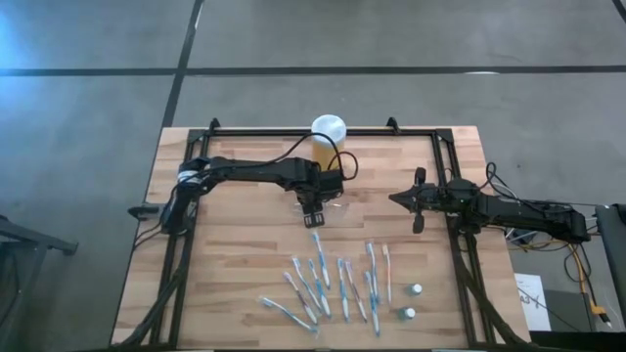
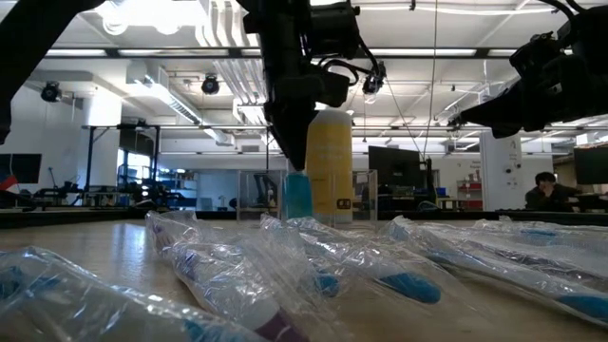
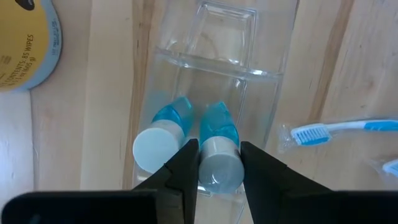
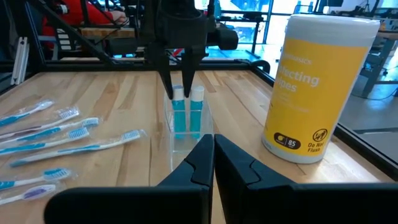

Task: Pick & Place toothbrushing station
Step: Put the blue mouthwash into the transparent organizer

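Observation:
A clear plastic holder (image 3: 224, 50) (image 4: 186, 142) stands on the wooden table in front of the yellow jar. Two small blue tubes with white caps stand upright in it. One tube (image 3: 158, 143) is free. My left gripper (image 3: 219, 177) (image 1: 314, 208) points down from above, partly open around the other tube's cap. Several blue-and-white toothbrushes (image 1: 333, 279) in clear wrappers lie flat nearer the front edge, with two white-capped round pieces (image 1: 416, 290) beside them. My right gripper (image 4: 213, 155) (image 1: 403, 198) hangs shut and empty at the table's right. My left gripper has the blue tube's white cap (image 3: 219, 163), not gripped, between its two fingers (image 4: 168, 78). The fingers come from above, pointing steeply down. The tube stands upright with its lower end inside the clear holder, next to the free tube. Whether it rests on the holder's floor, I cannot tell.
A tall yellow wipes jar (image 1: 328, 137) (image 4: 317, 87) with a white lid stands just behind the holder, at the far edge. One toothbrush (image 3: 348, 129) lies close beside the holder. A black frame (image 1: 293, 130) runs along the table's sides and far edge.

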Available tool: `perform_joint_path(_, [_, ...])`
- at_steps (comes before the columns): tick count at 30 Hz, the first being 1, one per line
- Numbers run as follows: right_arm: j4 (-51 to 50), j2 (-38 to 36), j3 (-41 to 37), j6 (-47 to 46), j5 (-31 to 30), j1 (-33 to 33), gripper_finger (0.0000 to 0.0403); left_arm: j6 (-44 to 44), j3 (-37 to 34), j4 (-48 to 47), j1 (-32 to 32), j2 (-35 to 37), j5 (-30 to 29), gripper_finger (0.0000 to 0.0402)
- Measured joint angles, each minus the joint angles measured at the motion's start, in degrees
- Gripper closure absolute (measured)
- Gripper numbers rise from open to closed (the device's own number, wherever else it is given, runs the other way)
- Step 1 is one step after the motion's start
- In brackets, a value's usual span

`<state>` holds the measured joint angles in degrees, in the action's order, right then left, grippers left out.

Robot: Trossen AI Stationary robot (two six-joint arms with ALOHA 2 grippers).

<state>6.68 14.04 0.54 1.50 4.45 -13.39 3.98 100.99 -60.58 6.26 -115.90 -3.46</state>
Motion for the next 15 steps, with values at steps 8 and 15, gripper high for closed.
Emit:
perform_joint_path(8, [0.0,0.0,0.0,0.0,0.0,0.0,0.0394,-0.1,-0.2,0.2,-0.1,-0.2,1.0,0.0272])
perform_joint_path(15, [0.0,0.0,0.0,0.0,0.0,0.0,0.0394,0.3,0.0,0.4,-0.1,-0.2,1.4,0.0271])
